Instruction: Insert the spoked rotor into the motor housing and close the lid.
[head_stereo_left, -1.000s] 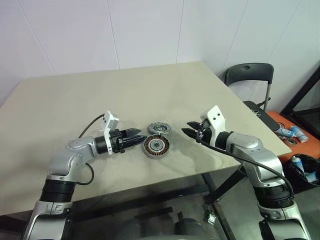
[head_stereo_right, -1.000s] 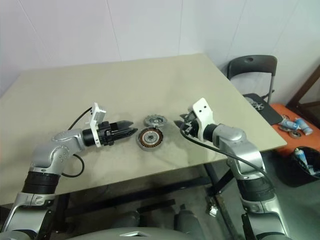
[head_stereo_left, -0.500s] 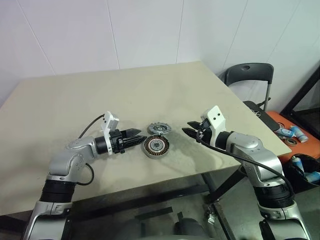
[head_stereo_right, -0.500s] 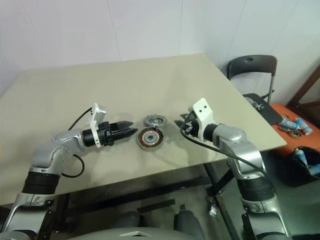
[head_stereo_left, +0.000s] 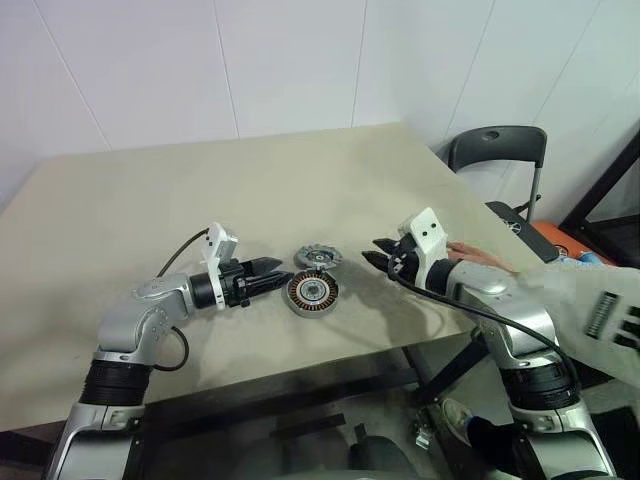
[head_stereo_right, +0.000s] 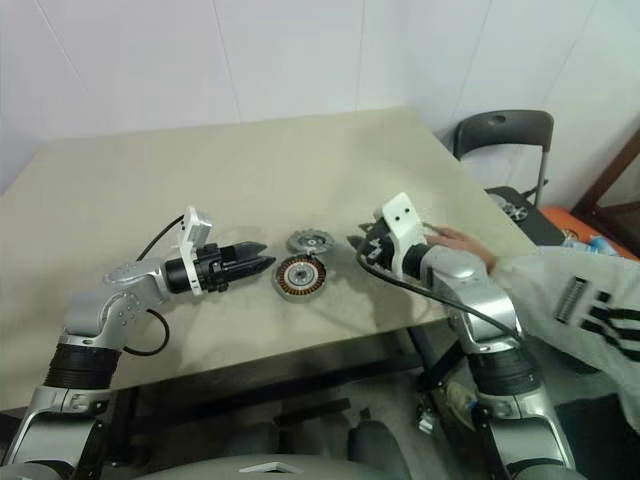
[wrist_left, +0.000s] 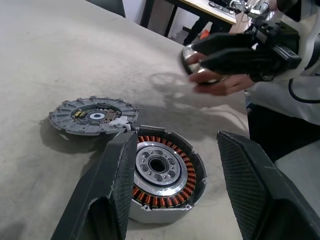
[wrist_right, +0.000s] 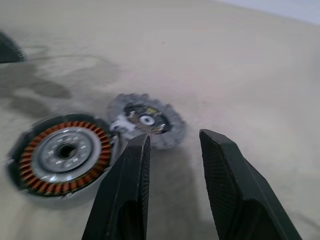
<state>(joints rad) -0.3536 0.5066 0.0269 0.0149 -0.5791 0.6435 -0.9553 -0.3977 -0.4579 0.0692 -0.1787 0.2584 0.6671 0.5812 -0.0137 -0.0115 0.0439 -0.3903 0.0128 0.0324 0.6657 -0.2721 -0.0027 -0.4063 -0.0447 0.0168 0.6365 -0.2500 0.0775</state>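
Four cameras: two on my head, one on each wrist.

From the head pair I look forward and down over both arms at the table (head_stereo_left: 150, 200), from far enough back to take in its whole top, the wall behind and a chair (head_stereo_left: 497, 150) off to the right; the two eyes share nearly the same scene, set slightly apart sideways. My left wrist camera sits low and close over the tabletop, looking along its fingers (wrist_left: 117, 185) across the motor housing (wrist_left: 162, 177) and the lid (wrist_left: 93, 115) toward the right gripper (wrist_left: 225, 50). My right wrist camera looks down along its own fingers (wrist_right: 127, 195) from the opposite side, also near, at the same two parts.
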